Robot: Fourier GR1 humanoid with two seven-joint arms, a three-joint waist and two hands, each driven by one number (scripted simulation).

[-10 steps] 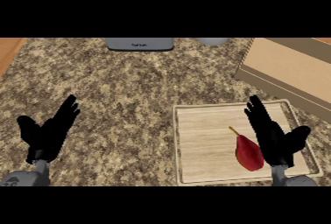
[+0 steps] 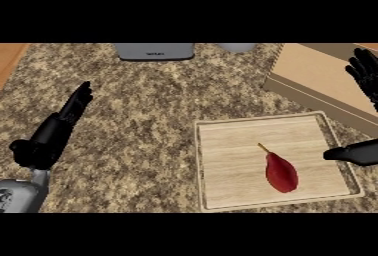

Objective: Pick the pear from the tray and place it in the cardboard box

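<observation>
A dark red pear (image 2: pixel 281 172) with a thin stem lies on the wooden tray (image 2: pixel 221 150), right of its middle, in full view. The open cardboard box (image 2: pixel 314 75) stands behind the tray at the upper right. My right hand (image 2: pixel 354 153) is open at the right edge and mostly cut off by it. Its thumb points left over the tray's right rim, just right of the pear, and its fingers (image 2: pixel 365 73) spread above the box. My left hand (image 2: pixel 50 137) is open and resting at the left, fingers up, far from the tray.
A grey appliance (image 2: pixel 153 50) and a pale round object (image 2: pixel 236 47) stand at the counter's far edge. A strip of wood floor (image 2: pixel 10 57) shows past the counter's upper left corner. Speckled stone counter (image 2: pixel 140 125) lies between my left hand and the tray.
My right hand has moved from over the pear out to the right edge, and the whole pear now shows. The left hand has turned edge-on and risen a little.
</observation>
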